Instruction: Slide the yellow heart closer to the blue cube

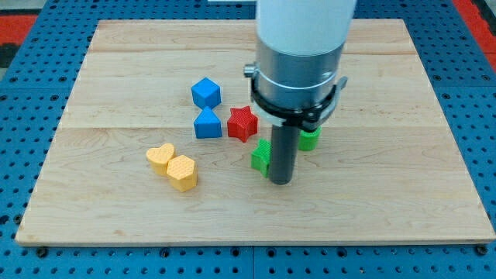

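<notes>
The yellow heart (pixel 160 157) lies on the wooden board (pixel 116 70) at the view's lower left, touching a yellow hexagonal block (pixel 183 172) to its right. The blue cube (pixel 205 93) sits above, left of centre, with a second blue block (pixel 207 124) just below it. My tip (pixel 282 182) rests on the board right of centre, well to the right of the yellow heart, right next to a green block (pixel 261 156); whether they touch cannot be told.
A red star block (pixel 242 122) lies right of the lower blue block. Another green block (pixel 309 139) shows partly behind the rod. The arm's wide grey and white body (pixel 298 54) hangs over the board's upper middle.
</notes>
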Action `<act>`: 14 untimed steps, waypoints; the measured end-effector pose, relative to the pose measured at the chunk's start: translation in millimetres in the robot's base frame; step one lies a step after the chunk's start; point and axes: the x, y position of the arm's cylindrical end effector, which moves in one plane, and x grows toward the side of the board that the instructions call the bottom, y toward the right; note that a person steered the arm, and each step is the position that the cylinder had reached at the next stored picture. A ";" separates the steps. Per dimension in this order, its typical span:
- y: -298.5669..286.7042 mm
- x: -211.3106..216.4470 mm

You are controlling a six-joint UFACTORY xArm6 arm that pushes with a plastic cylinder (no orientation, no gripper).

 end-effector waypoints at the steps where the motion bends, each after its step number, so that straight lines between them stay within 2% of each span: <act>1: -8.5 27.3; 2: -78.5 47.3; 3: -130.5 31.0; 4: -122.4 5.8; 5: -137.5 0.9; 6: -194.9 -11.2; 7: -211.9 -48.9; 8: -205.5 -57.0; 9: -219.9 -12.7; 10: -180.8 17.2; 11: -182.8 -17.4; 12: -178.3 -75.0; 14: -153.8 -96.9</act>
